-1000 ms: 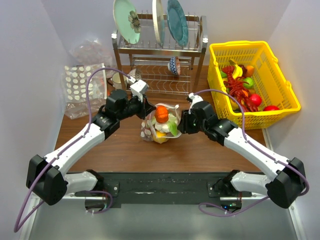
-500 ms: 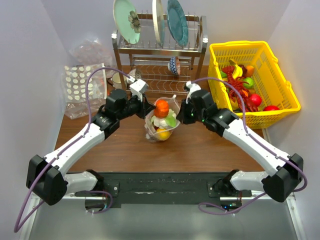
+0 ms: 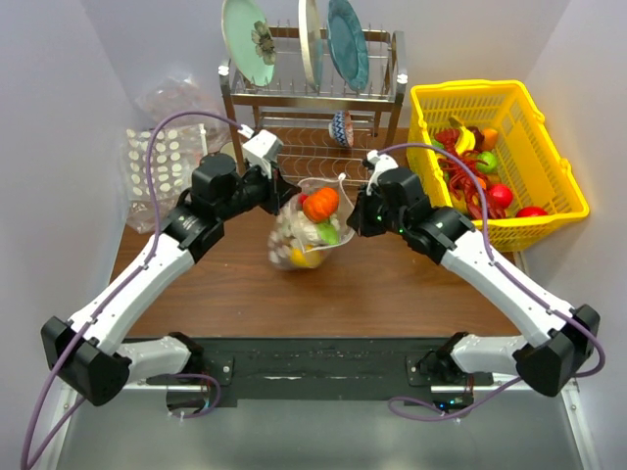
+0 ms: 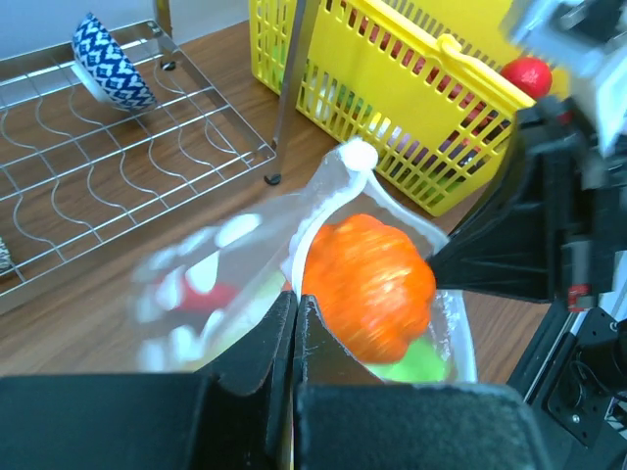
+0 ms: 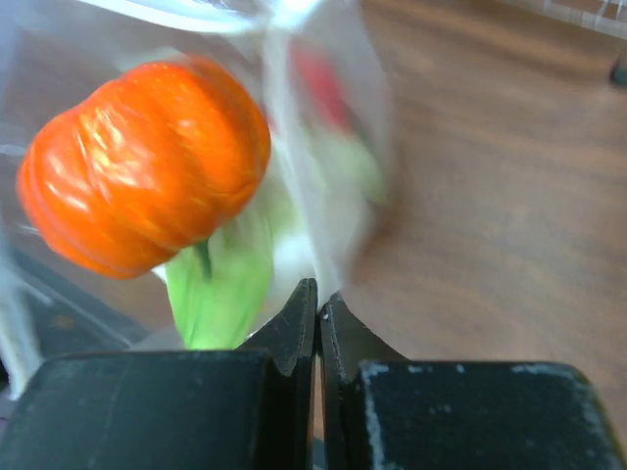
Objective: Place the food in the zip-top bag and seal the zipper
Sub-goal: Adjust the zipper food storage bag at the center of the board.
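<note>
Both jaws are pinched flat on film: left gripper (image 3: 286,199) and right gripper (image 3: 353,217) hold the zip-top bag (image 3: 304,235) between them. Its long axis slants, mouth far-right and belly near-left. Only the wrist views show the closed tips, with the orange pumpkin (image 4: 367,279) uppermost.

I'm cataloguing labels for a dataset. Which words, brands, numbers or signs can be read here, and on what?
None: no readable text in any view.
Zip-top bag, yellow basket, dish rack: no lettering visible.
Bowl: blue-and-white pattern only.
Small red mark on black housing, left wrist view: too blurred to read.
</note>
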Controlling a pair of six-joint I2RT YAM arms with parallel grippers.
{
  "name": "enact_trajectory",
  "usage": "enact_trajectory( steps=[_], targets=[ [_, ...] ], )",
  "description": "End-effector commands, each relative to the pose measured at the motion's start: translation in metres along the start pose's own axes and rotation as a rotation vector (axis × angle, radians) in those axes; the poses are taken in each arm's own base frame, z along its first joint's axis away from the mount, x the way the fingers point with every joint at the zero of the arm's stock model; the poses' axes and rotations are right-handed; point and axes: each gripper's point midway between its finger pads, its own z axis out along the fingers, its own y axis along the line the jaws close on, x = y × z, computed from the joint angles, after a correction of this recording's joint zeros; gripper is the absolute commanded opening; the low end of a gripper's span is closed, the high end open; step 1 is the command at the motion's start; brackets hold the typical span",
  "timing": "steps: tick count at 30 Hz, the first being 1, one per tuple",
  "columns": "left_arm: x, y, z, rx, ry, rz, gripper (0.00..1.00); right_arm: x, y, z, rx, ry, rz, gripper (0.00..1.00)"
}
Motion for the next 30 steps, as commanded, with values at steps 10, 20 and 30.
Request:
enact_trajectory(
  steps=[10,20,30],
  targets=[
    [-0.017,0.002,-0.010,-0.038,-0.043,-0.007,0.00,-0.059,0.029,-0.037,-0.095,-0.159,-0.002,0.00],
    [-0.014,-0.003,-0.005,-0.017,0.011,-0.047,0.00,-0.036,0.026,-0.020,-0.096,-0.084,0.008,0.00],
    [-0.010,-0.011,0.004,0.032,0.007,-0.108,0.00,-0.081,0.046,-0.046,-0.159,-0.221,0.000,0.00]
  ],
)
